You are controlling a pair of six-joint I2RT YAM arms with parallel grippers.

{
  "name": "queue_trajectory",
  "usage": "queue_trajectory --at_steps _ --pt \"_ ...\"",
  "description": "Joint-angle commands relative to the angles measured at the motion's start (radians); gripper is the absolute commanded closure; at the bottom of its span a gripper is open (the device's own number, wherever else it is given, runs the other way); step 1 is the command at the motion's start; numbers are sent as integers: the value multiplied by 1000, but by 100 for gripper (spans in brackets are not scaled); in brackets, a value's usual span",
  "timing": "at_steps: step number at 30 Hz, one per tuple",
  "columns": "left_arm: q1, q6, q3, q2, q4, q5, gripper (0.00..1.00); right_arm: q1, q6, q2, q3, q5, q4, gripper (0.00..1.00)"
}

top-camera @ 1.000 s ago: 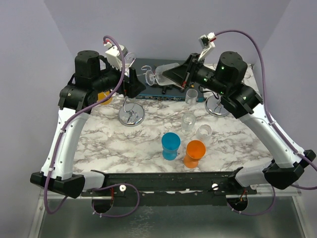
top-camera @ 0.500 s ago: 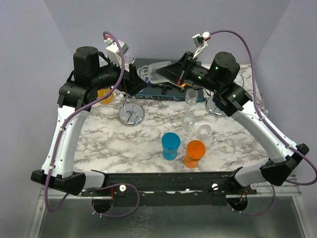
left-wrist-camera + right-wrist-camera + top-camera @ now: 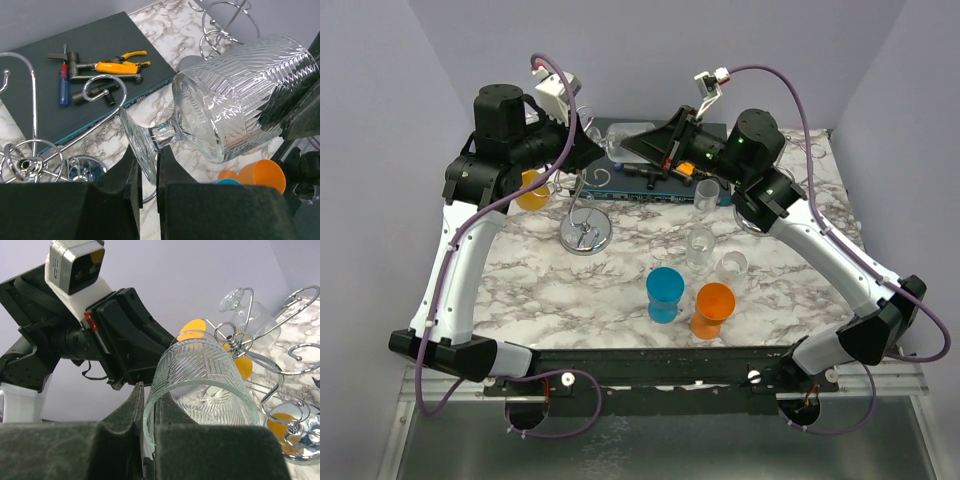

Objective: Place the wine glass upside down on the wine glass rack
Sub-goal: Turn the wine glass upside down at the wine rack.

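Observation:
A ribbed clear wine glass [image 3: 623, 141] lies on its side in the air above the back of the table, held at both ends. My left gripper [image 3: 146, 154] is shut on the edge of its round foot [image 3: 137, 142], and the bowl [image 3: 240, 100] points away from it. My right gripper [image 3: 148, 397] is shut on the bowl's rim [image 3: 200, 385], one finger inside and one outside. The chrome wine glass rack [image 3: 584, 232] stands just below and to the left, its wire hooks [image 3: 102, 86] showing in the left wrist view. Another glass [image 3: 247, 315] hangs on a rack.
A dark box with pliers [image 3: 122, 65] lies at the back. A second chrome rack [image 3: 758, 215] stands to the right. In mid-table stand a blue cup [image 3: 664, 293], an orange cup [image 3: 712, 308] and two clear tumblers [image 3: 700, 246]. Another orange cup [image 3: 531, 192] hangs on the rack at far left.
My left gripper has gone from wide open to shut on the glass's foot. My left arm has shifted slightly up and toward the back, my right arm and the glass to the left.

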Motion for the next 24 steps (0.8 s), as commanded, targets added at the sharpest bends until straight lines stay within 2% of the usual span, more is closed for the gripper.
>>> queue_trajectory --at_steps 1,5,7,10,13,20,24 --pt "1 106 56 0 11 10 100 7 76 25 14 -124 126 99" --pt "1 226 77 3 11 -32 100 8 90 27 5 -118 103 78" --pt "2 287 90 6 13 -56 100 7 94 24 -3 -114 87 63" --pt "2 375 100 5 22 -74 100 8 95 22 -1 -111 46 52" --pt "2 461 77 -17 53 -77 100 6 77 15 8 -103 -16 37" --pt "2 636 -4 -83 134 -82 100 7 24 0 47 -86 -169 20" --pt "2 745 -39 -118 158 -56 100 6 -9 -21 47 -77 -242 2"
